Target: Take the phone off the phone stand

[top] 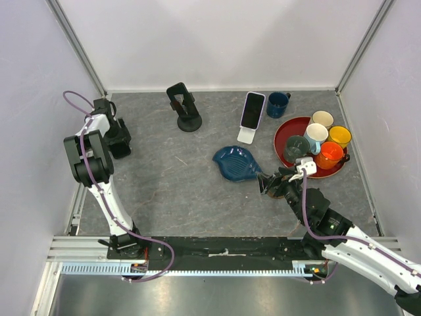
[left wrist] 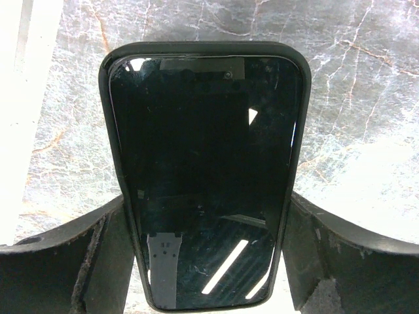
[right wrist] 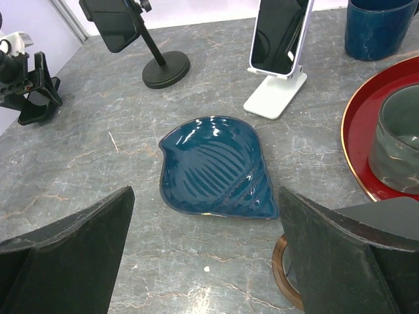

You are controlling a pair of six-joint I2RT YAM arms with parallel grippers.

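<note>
Two pincers, one load. Left pincer clamped across the long edges of the phone, dark screen toward the wrist camera, held down at the tabletop close to the left wall and well apart from the black stand. Right pincer spread wide and empty, hovering near the blue dish. Cradle of the black stand occupied by a dark phone. Third phone propped on the white stand at the back.

Likely step in hand: setting the held phone down. For a clean finish:
- Apply even pressure on both edges, given a smooth case prone to slipping.
- Tilt toward flat before letting go.
- Choose bare tabletop, away from the wall and from the round base of the stand.
- Lower to full contact of the back with the surface, then part the fingers slowly and lift straight up.
- No call for the right arm; crossing paths best avoided.
</note>
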